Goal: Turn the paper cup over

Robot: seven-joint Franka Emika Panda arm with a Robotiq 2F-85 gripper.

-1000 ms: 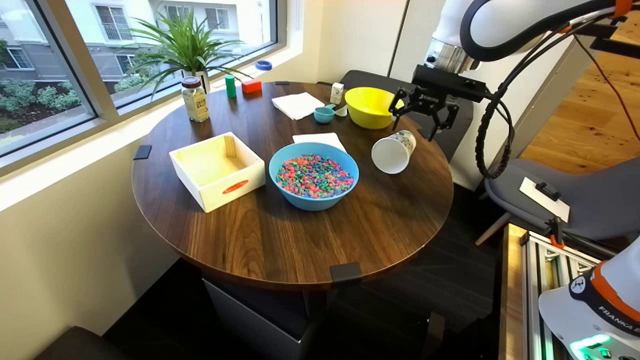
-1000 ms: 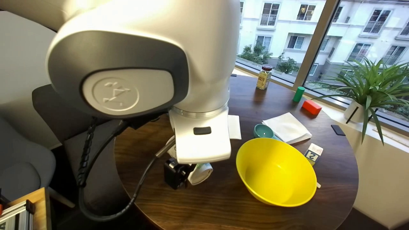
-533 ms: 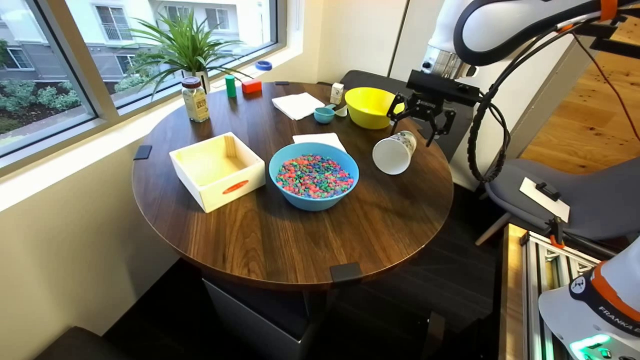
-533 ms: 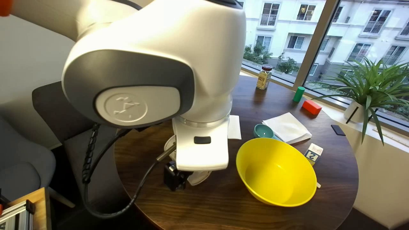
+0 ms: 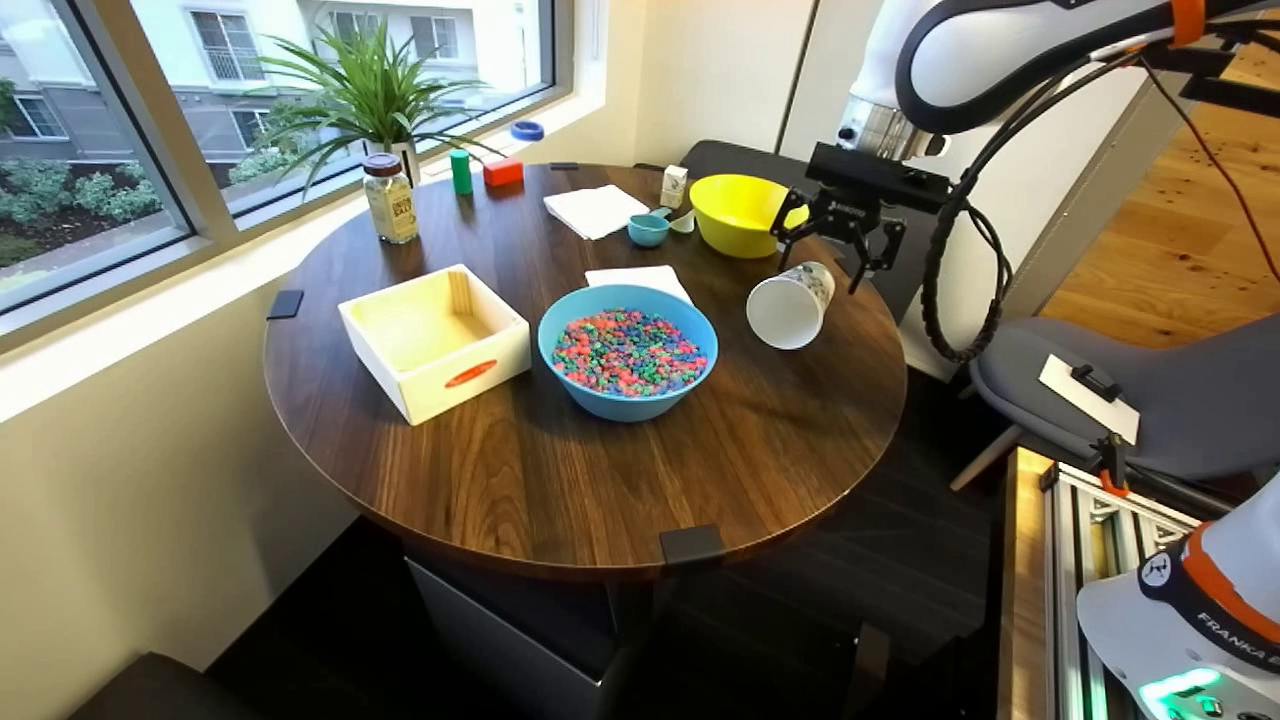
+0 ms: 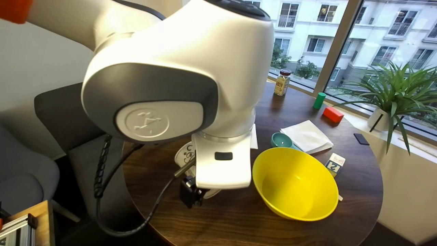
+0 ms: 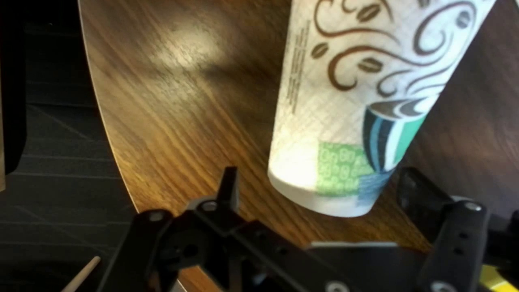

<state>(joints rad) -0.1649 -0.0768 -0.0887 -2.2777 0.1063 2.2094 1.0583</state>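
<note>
The paper cup (image 5: 788, 308) lies on its side on the round wooden table, its wide mouth turned to the camera in an exterior view. From the wrist, the cup (image 7: 348, 101) shows brown swirls with a green and blue print, its narrow base nearest me. My gripper (image 5: 820, 275) hangs just above and behind that base end. The jaws stand wide apart, and in the wrist view the base appears between the fingertips without contact on either side. The arm covers most of the cup (image 6: 186, 155) and the gripper in an exterior view.
A yellow bowl (image 5: 730, 238) stands close behind the cup. To the other side is a blue bowl (image 5: 625, 405) of colourful bits, with a wooden box (image 5: 465, 375) past it. A teal scoop (image 5: 648, 232), napkins (image 5: 595, 212) and a letter block (image 5: 674, 186) lie farther back.
My gripper has come lower and closer to the cup's base end, moving a little leftward in an exterior view. The jaws have stayed open. The cup has barely shifted.
</note>
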